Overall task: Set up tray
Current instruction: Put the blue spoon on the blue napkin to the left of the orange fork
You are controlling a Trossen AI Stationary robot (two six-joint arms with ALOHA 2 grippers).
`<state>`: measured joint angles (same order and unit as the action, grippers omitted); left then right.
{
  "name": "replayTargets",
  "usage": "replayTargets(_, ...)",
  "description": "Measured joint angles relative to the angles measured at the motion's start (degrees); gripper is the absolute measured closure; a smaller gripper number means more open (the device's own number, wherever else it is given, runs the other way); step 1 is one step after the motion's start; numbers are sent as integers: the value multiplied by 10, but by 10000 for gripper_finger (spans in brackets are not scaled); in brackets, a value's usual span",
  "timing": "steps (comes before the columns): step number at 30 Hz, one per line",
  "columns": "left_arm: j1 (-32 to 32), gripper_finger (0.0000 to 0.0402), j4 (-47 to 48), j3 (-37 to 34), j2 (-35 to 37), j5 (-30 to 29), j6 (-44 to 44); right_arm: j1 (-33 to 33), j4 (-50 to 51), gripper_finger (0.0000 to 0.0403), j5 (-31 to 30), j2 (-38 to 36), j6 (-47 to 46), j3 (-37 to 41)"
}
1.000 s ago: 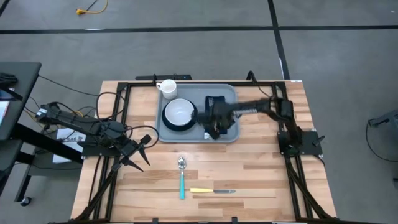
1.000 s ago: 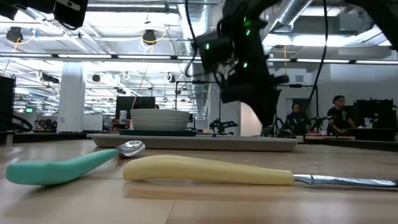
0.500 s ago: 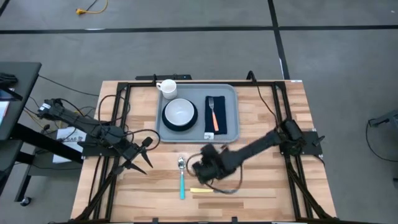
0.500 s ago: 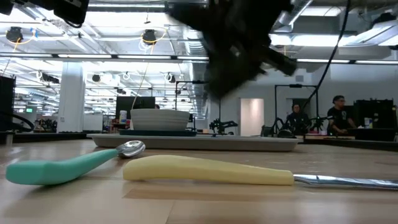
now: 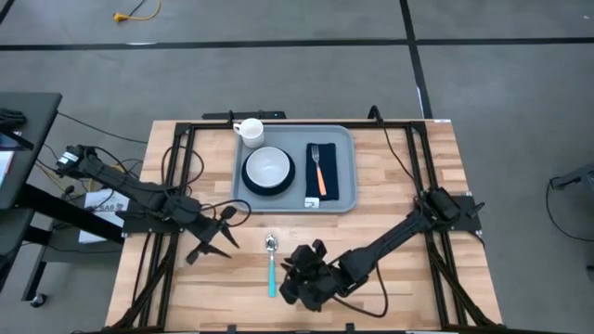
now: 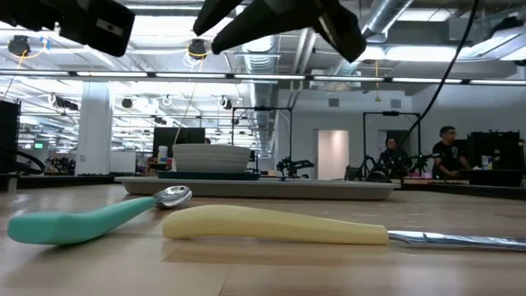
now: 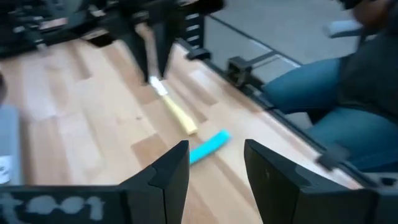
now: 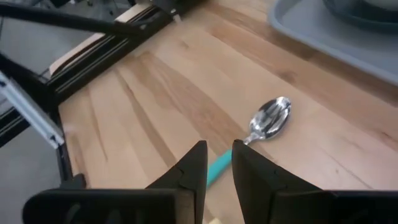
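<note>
The light grey-blue tray (image 5: 343, 139) lies at the table's far middle. It carries a white bowl (image 5: 268, 168) on a dark plate and a navy napkin (image 5: 331, 176) with an orange fork (image 5: 318, 169) on it; a white mug (image 5: 249, 131) stands at its far left corner. A teal-handled spoon (image 5: 271, 264) and a yellow-handled knife (image 6: 275, 224) lie flat on the wood near the near edge. My right gripper (image 8: 216, 163) hovers above the knife, narrowly open, hiding it from above. My left gripper (image 5: 221, 237) (image 7: 216, 155) is open, left of the spoon, holding nothing.
Black rails (image 5: 176, 186) run along the table's left and right sides. Bare wood (image 5: 399, 176) lies right of the tray. A person in blue trousers (image 7: 323, 93) stands by the near edge, and more people (image 6: 448, 152) are in the room beyond.
My right gripper has left the napkin on the tray and swung toward the near edge, ending above the knife beside the spoon. The orange fork now lies uncovered on the napkin. My left gripper has drifted a little toward the right, nearer the spoon.
</note>
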<state>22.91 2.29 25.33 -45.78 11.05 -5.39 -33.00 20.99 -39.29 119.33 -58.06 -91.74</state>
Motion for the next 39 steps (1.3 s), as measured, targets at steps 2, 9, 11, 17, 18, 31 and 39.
replayTargets(2,0,257,0,0,-4,-14,0,-7,0,336,0,0,14,0)
replayTargets(9,0,257,-3,0,-4,-9,11,-27,0,336,7,0,108,0)
replayTargets(11,0,257,-3,0,-4,-8,21,-34,-1,336,34,0,140,1)
replayTargets(17,0,257,-3,1,-4,7,42,-55,17,336,119,1,160,12)
replayTargets(18,0,257,-3,1,-4,13,45,-58,18,336,120,1,147,11)
replayTargets(31,1,257,-33,1,-9,21,4,-85,12,336,114,1,55,11)
replayTargets(39,1,257,-33,6,-31,-32,-13,-81,7,336,89,1,47,11)
